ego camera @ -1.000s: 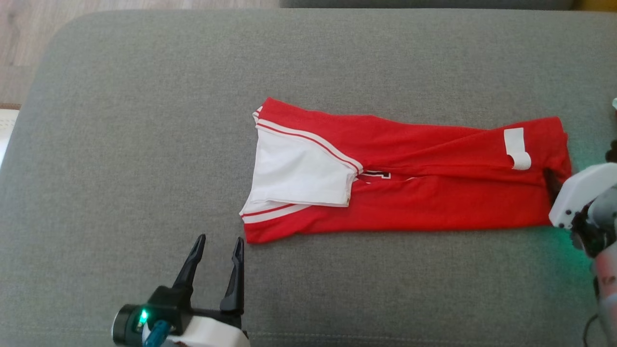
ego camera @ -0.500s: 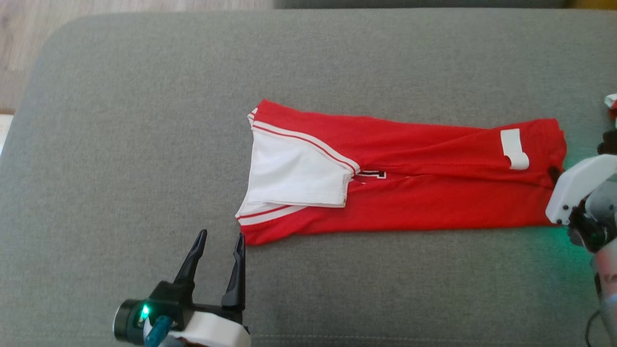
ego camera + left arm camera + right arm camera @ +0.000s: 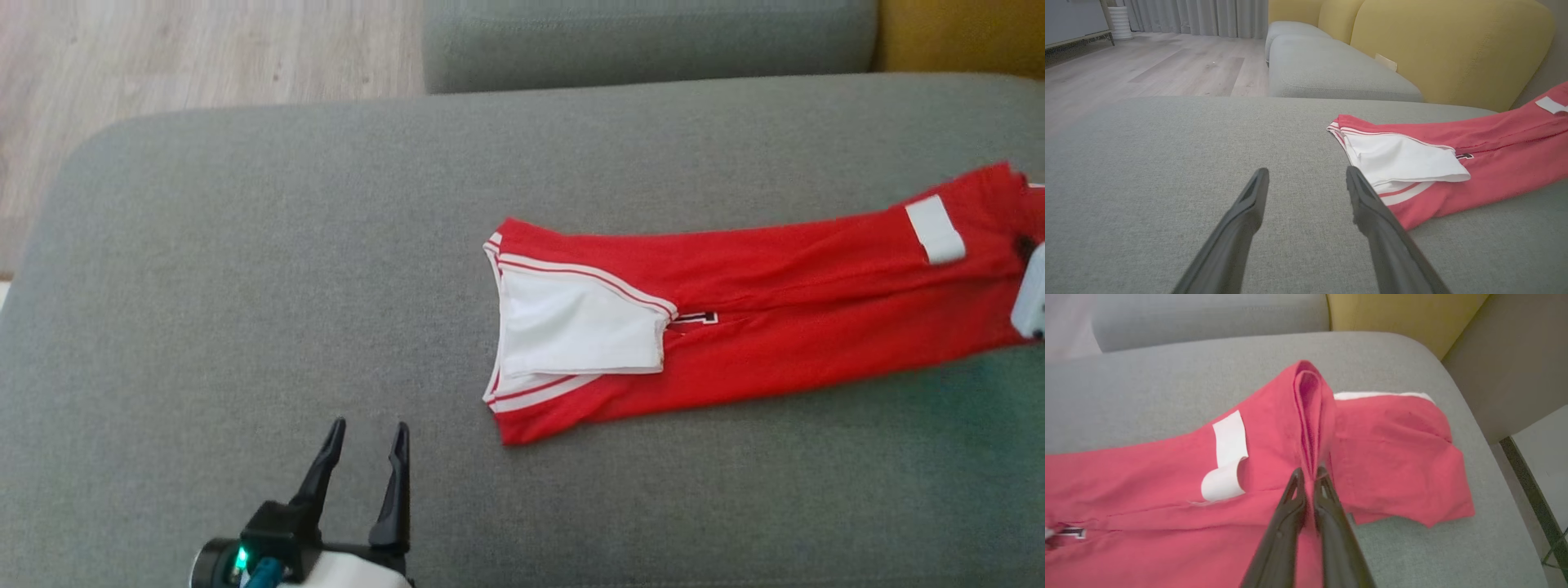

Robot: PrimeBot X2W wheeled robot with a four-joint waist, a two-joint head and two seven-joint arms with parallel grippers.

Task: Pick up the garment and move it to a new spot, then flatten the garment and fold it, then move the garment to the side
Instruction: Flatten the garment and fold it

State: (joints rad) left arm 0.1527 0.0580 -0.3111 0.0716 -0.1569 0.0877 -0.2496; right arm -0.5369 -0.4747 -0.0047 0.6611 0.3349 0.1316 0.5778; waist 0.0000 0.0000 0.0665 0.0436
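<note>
A red garment with white panels and white stripes lies stretched across the grey sofa cushion, its right end running to the picture's edge. In the right wrist view my right gripper is shut on a raised fold of the garment near its white label. The gripper's white housing sits at the garment's right end. My left gripper stands open over bare cushion, left of and below the garment's striped end; nothing lies between its fingers.
A second grey cushion lies behind, with a yellow backrest at the far right. Wood floor shows beyond the cushion's left and far edges. The cushion's right edge drops off just past the garment.
The head camera has shifted, showing more floor and the far cushion. The garment has slid to the right across the cushion with my right gripper. The left gripper has barely moved.
</note>
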